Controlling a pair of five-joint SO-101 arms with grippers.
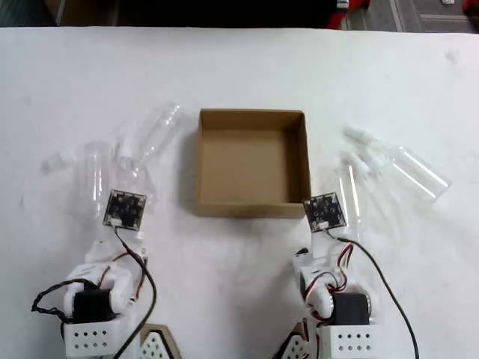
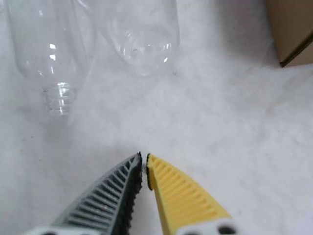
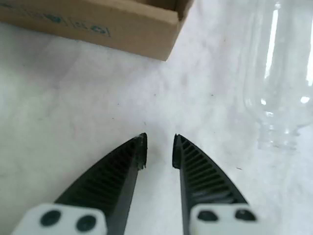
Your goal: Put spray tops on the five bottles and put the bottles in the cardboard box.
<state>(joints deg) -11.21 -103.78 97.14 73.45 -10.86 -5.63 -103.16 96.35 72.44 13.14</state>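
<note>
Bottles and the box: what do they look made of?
Bottles: clear and glossy, probably thin plastic; the white table shows through them, bright highlights streak the walls, and the neck has moulded threads. Cardboard box: brown, matte cardboard by its look, with flat folded walls and no shine.

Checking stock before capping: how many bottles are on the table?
5 visible: three bottles left of the cardboard box, two right of it. Clear plastic may hide another.

Small printed marks (image 3: 90, 30) on the cardboard box (image 3: 142, 22) wall, blurred, none of it legible
</note>
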